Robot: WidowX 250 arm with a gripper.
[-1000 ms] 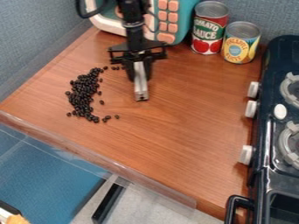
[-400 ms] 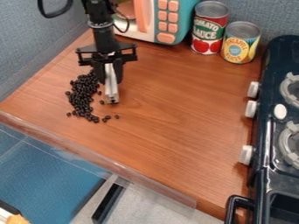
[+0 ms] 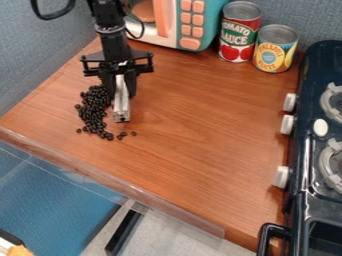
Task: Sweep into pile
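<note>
My gripper (image 3: 119, 89) hangs over the left part of the counter, at the right side of the dark beans. It is shut on a narrow silver-grey bar (image 3: 121, 106), which points down toward the wood. The black beans (image 3: 92, 112) lie in an elongated, curved heap from top to bottom, left of the bar. A few loose ones (image 3: 122, 135) lie below the bar's lower end, to the right of the heap's bottom. The gripper and bar hide part of the heap's upper right side.
A toy microwave (image 3: 190, 25) stands at the back, with a red tomato can (image 3: 239, 32) and a yellow can (image 3: 275, 49) to its right. The dark stove (image 3: 314, 160) borders the right side. A clear ledge (image 3: 127, 187) runs along the front edge.
The gripper has moved left with the bar, from right of the beans to the heap's right side. Stray beans near the top and right side are now out of sight.
</note>
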